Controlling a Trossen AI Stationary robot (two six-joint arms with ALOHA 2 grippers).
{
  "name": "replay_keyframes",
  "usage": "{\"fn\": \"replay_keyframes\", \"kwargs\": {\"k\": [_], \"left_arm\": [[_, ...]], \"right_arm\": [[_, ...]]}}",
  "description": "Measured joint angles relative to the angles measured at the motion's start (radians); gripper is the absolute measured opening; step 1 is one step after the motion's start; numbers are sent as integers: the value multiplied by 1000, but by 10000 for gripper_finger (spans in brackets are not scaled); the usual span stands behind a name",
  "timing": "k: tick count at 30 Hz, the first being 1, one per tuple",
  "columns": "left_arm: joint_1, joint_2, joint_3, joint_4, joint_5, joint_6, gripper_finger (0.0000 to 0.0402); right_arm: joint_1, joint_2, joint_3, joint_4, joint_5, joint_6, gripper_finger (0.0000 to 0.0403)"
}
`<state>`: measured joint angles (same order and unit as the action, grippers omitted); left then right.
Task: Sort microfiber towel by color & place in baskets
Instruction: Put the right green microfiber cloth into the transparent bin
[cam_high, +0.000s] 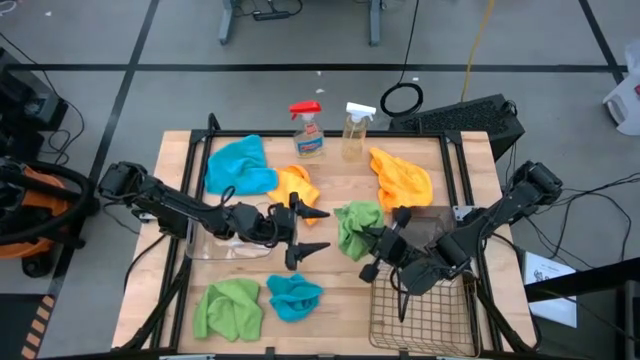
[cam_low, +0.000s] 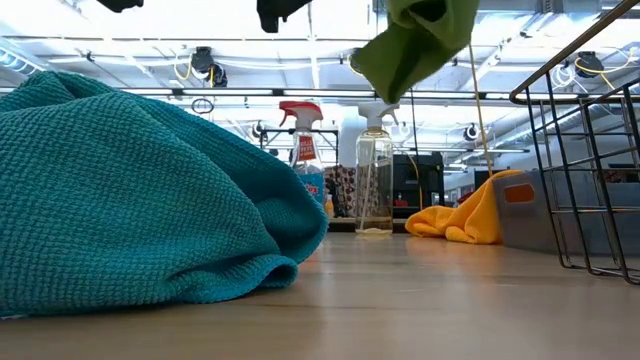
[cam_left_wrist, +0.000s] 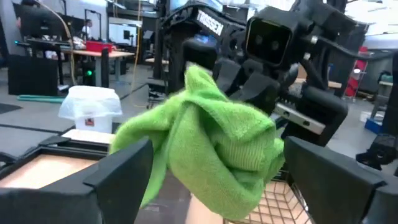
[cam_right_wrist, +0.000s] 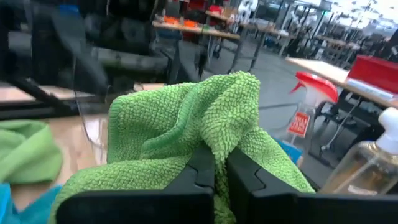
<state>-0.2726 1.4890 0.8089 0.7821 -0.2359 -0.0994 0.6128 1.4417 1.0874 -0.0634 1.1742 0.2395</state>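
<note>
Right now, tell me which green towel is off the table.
The green towel at table centre, pinched in the right hand. The other green towel lies flat at the near edge beside a blue one.

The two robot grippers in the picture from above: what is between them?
In the high view, a bright green fuzzy microfiber towel hangs between the open left gripper and the right gripper, which is shut on it.

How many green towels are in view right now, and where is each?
2. One green towel hangs mid-table, pinched in the shut right gripper; the other green towel lies at the table's front left, beside a blue one. None seems hidden.
</note>
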Motion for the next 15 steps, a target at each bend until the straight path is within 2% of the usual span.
{"fn": "replay_keyframes", "kwargs": {"k": [2,10,15], "left_arm": [[-13,15,0,4,-4,0,364],[-50,144,0,275,-36,4,364],[-50,195,5,359,-51,10,364]], "right_arm": [[0,9,0,73,1,-51,0],[0,17,0,252,-24,-208,0],[4,17,0,311,-129,-257,0]]}}
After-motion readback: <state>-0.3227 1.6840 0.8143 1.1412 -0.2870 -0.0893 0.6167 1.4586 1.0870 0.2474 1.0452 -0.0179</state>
